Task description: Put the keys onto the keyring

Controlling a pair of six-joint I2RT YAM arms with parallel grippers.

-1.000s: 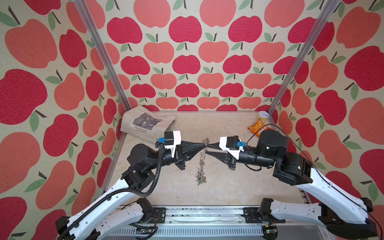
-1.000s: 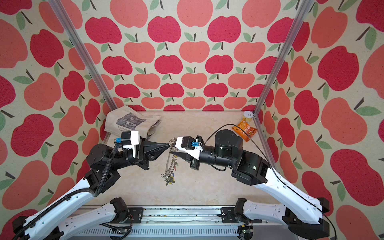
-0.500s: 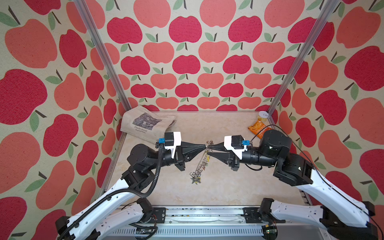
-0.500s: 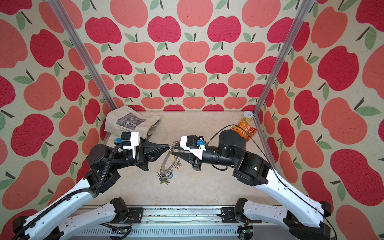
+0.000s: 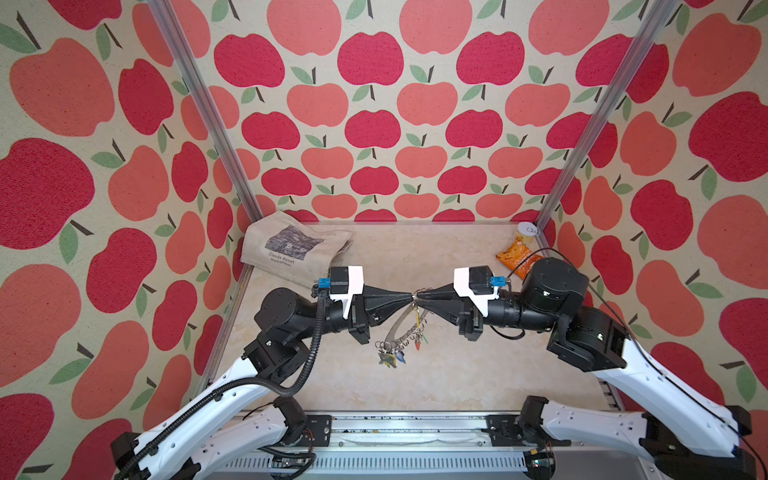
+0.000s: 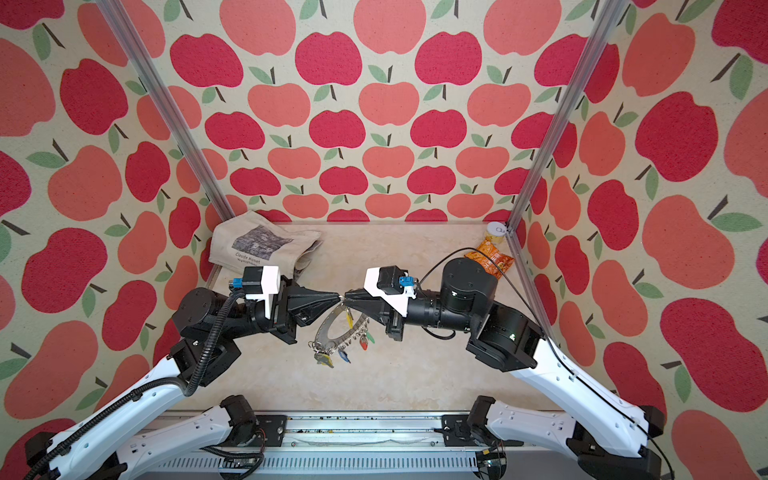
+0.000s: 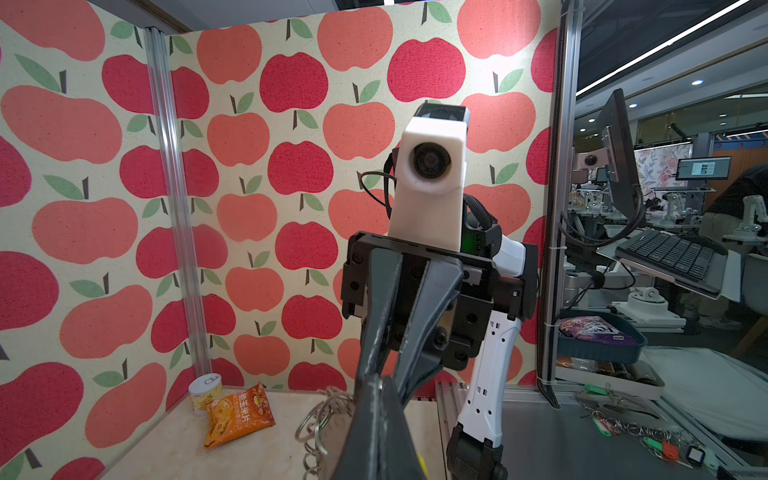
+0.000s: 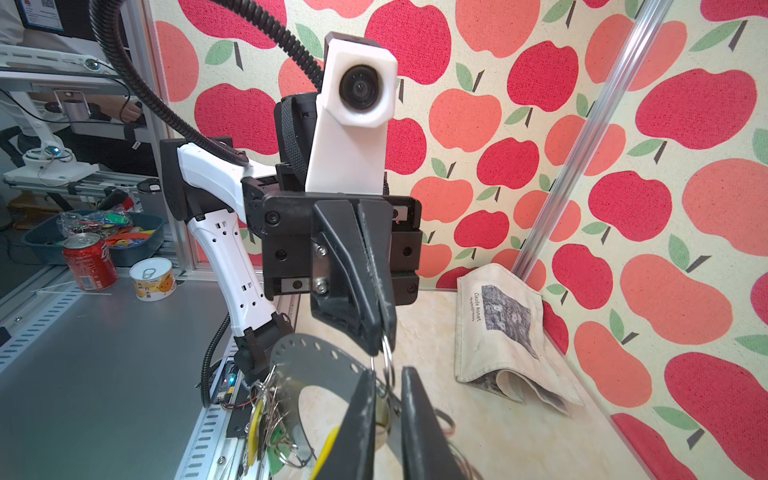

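Note:
The grey keyring (image 5: 394,329) (image 6: 328,325) hangs tilted above the table between both arms. Several keys (image 5: 388,358) (image 6: 328,357) with coloured tags dangle from its low rim. My left gripper (image 5: 412,296) (image 6: 338,296) (image 8: 382,337) is shut on a wire loop at the plate's top. My right gripper (image 5: 419,296) (image 6: 346,296) (image 8: 388,374) meets it tip to tip. Its fingers stand a narrow gap apart around that loop and a brass key head. That key's yellow tag (image 8: 328,449) (image 6: 350,318) hangs beside one finger. In the left wrist view only wire loops (image 7: 320,415) show.
A folded printed cloth bag (image 5: 291,249) lies at the back left corner of the table (image 5: 457,374). An orange snack packet (image 5: 515,259) and a small can (image 5: 527,232) sit at the back right corner, behind my right arm.
My right gripper has rolled at the wrist and its fingers have drawn closer together. The keyring has swung from hanging straight down to tilting left. My left gripper has stayed put.

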